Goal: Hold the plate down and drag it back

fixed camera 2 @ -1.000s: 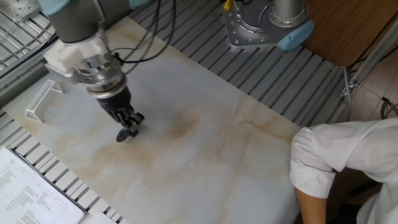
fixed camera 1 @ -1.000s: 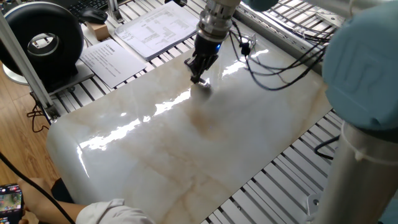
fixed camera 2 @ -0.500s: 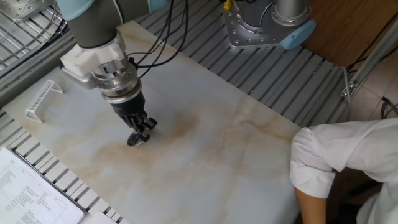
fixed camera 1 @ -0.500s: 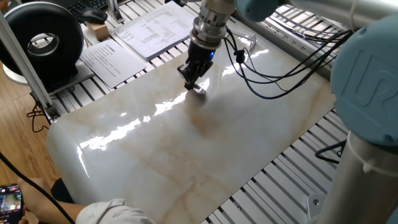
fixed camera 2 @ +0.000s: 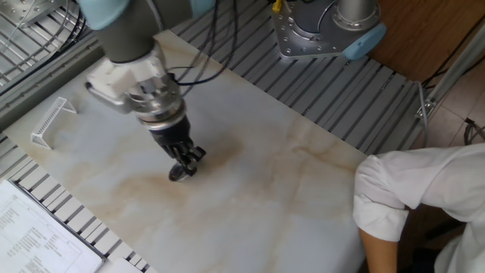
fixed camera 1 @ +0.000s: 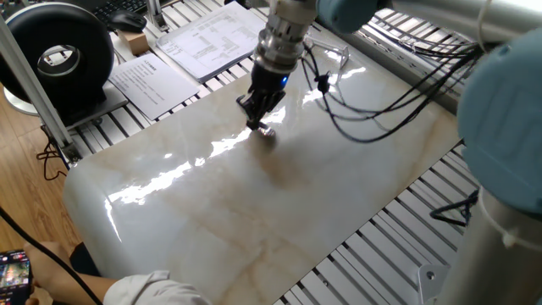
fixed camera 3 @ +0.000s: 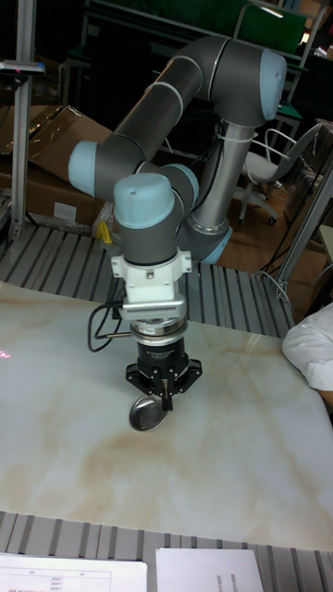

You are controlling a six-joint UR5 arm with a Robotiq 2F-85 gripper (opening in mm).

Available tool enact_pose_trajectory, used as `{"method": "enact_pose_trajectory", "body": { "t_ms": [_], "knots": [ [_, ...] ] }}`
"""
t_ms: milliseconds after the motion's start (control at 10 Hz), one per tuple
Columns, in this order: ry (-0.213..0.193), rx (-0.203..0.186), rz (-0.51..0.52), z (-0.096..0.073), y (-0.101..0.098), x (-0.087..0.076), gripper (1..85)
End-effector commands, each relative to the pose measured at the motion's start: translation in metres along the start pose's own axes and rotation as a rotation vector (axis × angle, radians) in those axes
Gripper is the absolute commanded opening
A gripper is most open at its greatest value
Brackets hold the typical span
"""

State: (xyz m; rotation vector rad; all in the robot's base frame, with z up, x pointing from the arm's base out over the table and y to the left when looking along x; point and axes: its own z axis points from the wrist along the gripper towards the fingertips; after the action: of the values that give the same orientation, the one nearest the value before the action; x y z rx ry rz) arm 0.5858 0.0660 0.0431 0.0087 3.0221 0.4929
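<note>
1. The tall fixed view shows the plate (fixed camera 3: 146,413) most clearly: a small round shiny silver dish held over the marble slab (fixed camera 3: 55,435), near the slab's middle and well away from every edge.
2. In that view the gripper (fixed camera 3: 165,392) points down at a slight tilt, with its fingertips on the plate's rim. The fingers look drawn close together, gripping the rim.
3. In one fixed view the plate (fixed camera 1: 268,131) is only a small bright glint under the gripper (fixed camera 1: 258,119), partly lost in glare on the slab (fixed camera 1: 254,212).
4. In the other fixed view the plate (fixed camera 2: 178,174) is a dark sliver, mostly hidden by the gripper (fixed camera 2: 184,162).
5. Printed paper sheets (fixed camera 1: 152,80) lie beyond the slab's edge; their writing is too small to read.
6. A white-sleeved person's arm (fixed camera 2: 409,201) rests at the slab's edge, cut off by the frame.
7. A black round device (fixed camera 1: 59,55) stands off one corner.
</note>
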Motion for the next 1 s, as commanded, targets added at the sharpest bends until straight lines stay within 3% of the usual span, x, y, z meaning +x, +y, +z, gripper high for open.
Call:
{"method": "enact_pose_trajectory", "body": {
  "t_ms": [0, 200, 300, 500, 600, 800, 900],
  "knots": [
    [-0.015, 0.02, 0.018, 0.004, 0.014, 0.005, 1.0],
    [0.041, -0.019, -0.034, 0.004, 0.024, 0.02, 1.0],
    [0.035, -0.025, -0.028, 0.005, 0.026, 0.019, 1.0],
    [0.016, 0.019, -0.006, 0.017, 0.029, 0.024, 1.0],
    [0.002, 0.025, -0.021, 0.02, 0.029, 0.02, 8.7],
    [0.001, 0.045, -0.027, 0.023, 0.024, 0.017, 11.7],
    [0.003, 0.056, -0.034, 0.021, 0.025, 0.017, 18.7]
  ]
}}
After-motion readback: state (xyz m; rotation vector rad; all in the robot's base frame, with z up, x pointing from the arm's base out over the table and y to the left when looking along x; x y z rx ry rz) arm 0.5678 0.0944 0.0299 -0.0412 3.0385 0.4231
